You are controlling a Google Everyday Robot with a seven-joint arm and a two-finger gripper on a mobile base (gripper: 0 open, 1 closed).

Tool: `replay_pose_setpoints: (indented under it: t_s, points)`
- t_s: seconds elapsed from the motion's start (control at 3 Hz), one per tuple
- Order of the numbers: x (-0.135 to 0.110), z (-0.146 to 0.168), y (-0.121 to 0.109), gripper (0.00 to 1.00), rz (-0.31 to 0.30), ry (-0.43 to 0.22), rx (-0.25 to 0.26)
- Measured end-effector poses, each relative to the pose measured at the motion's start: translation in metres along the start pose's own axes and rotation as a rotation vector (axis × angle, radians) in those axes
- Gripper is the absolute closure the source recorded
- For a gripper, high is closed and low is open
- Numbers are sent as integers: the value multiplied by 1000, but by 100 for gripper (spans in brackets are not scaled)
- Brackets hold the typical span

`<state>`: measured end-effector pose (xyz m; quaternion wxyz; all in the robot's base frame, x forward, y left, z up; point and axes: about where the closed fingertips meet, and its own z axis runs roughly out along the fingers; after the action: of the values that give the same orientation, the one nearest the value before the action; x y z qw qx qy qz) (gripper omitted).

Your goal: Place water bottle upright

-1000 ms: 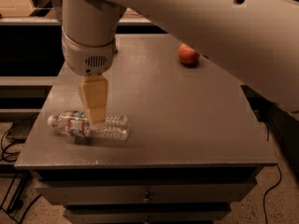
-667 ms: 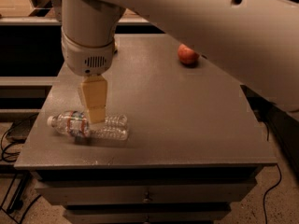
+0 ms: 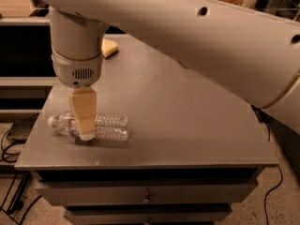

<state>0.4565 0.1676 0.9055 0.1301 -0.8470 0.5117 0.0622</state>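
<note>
One water bottle (image 3: 111, 127) lies on its side near the front left corner of the grey table (image 3: 197, 125), neck pointing left, while the gripper (image 3: 86, 133) hangs down across its label end, whether clamped or loose I cannot tell, and a pale yellow item (image 3: 109, 47) sits well behind.

Dim, warm light is falling from above, glinting on the water bottle (image 3: 110, 127) at the gripper (image 3: 85, 136) tip and laying a soft shadow on the table (image 3: 187, 116) beside it.
</note>
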Motion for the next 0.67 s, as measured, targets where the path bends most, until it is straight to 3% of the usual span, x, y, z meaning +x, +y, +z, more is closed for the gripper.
replay_pose_setpoints:
  t_s: [0.67]
  points:
    - [8,43,12,0,99,77,-76]
